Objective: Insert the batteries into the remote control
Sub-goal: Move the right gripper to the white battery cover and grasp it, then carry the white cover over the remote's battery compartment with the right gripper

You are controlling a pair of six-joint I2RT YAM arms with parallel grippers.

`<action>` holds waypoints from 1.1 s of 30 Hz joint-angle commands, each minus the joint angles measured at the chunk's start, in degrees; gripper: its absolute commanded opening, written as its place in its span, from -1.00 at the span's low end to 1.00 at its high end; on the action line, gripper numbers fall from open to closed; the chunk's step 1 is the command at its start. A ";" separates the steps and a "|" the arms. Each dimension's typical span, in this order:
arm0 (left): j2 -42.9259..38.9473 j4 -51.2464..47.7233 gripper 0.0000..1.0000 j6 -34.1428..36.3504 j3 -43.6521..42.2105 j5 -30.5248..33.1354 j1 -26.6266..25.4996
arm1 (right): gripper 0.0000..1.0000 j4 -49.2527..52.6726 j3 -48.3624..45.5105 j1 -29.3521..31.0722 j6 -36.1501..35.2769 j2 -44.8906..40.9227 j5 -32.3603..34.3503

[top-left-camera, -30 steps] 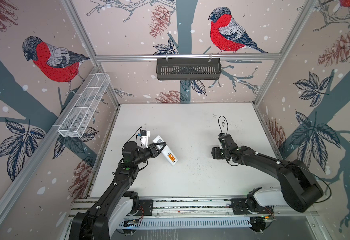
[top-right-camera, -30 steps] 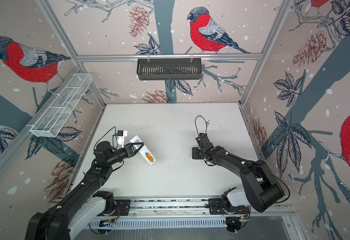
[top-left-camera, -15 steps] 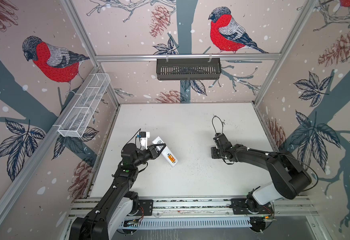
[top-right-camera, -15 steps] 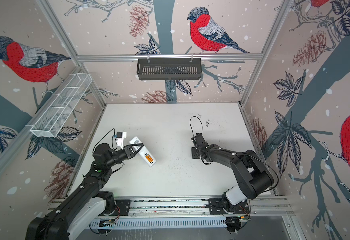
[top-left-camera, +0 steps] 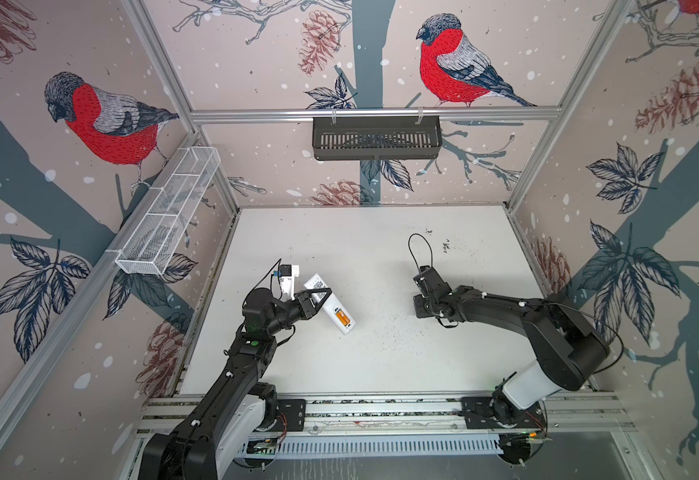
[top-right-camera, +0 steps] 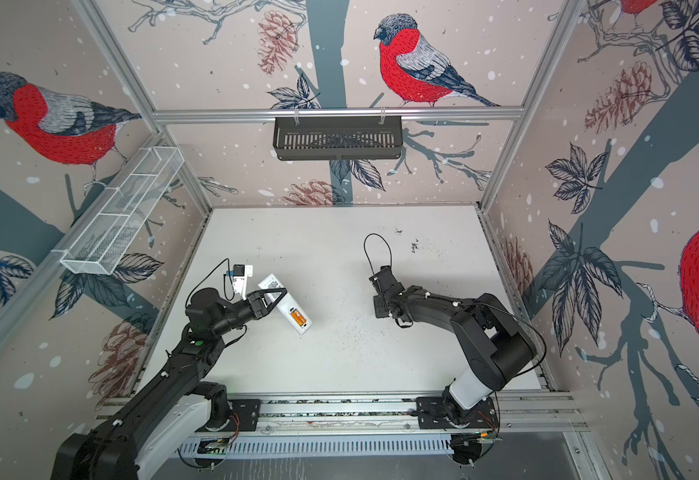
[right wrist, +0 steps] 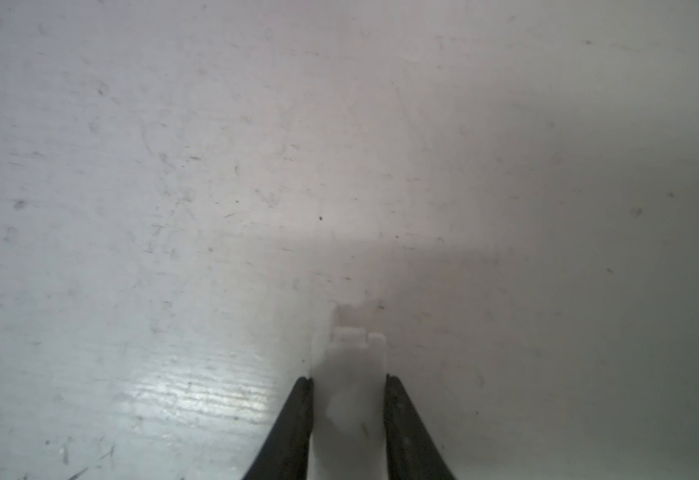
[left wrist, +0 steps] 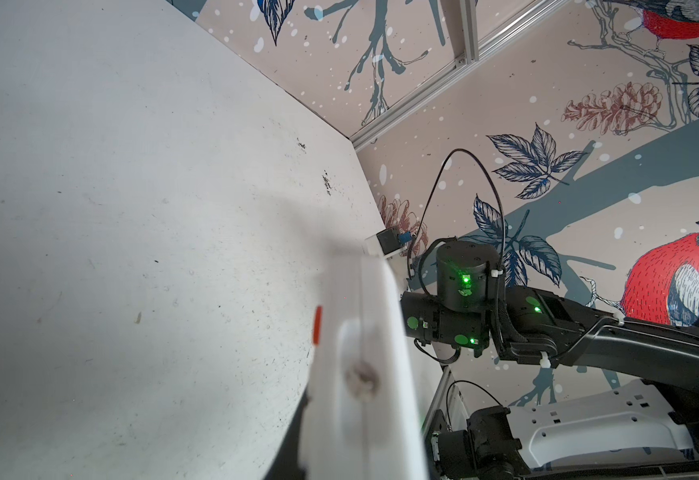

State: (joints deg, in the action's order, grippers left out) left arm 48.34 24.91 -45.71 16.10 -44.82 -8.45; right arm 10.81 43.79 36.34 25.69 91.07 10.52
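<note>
The white remote control lies slanted, back up, left of the table's middle. My left gripper is shut on its far half. Two orange batteries sit side by side in the open compartment at its near end. In the left wrist view the remote is a white blur with an orange battery edge. My right gripper points down at the table's right side. Its black fingers press both sides of a small white battery cover.
A black slotted basket hangs on the back wall. A white wire basket hangs on the left wall. An aluminium rail carrying both arm bases runs along the table's front edge. Dark specks dot the table at the far right.
The right gripper's jaws have narrowed onto the white battery cover, and its elbow has swung toward the left. The left gripper and the remote have stayed put.
</note>
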 commanded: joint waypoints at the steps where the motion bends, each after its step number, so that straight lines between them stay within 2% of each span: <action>1: 0.09 3.37 -1.00 -0.51 -0.04 -0.45 0.01 | -0.47 0.29 1.01 0.63 -0.09 0.19 1.25; 4: 0.44 3.76 -1.00 -0.79 -0.02 -0.45 0.01 | -0.49 -0.89 1.45 2.11 -1.13 -0.93 1.61; 9: 1.53 4.66 -1.00 -1.76 -0.01 -0.09 0.01 | -0.56 -9.34 0.12 6.88 -5.94 -7.53 -4.87; 14: 3.05 3.00 -1.00 -2.93 0.72 1.31 -0.07 | -0.55 -17.43 -0.80 13.07 -7.76 -13.77 -8.64; 19: 3.87 4.07 -1.00 -5.53 0.73 1.32 -0.15 | -0.55 -26.27 -2.06 18.81 -9.49 -16.53 -11.48; 26: 4.68 5.77 -1.00 -8.96 0.60 0.75 -0.10 | -0.56 -36.18 -2.75 25.30 -10.92 -15.15 -11.88; 33: 5.79 12.63 -1.00 -13.70 -0.63 -1.90 -0.15 | -0.57 -38.42 -0.38 28.60 -12.72 -10.41 -8.61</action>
State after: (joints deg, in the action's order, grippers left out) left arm 53.93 30.94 -56.84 15.73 -44.77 -8.54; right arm -23.90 42.35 64.47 14.59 79.48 0.10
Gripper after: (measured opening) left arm 0.211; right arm 0.275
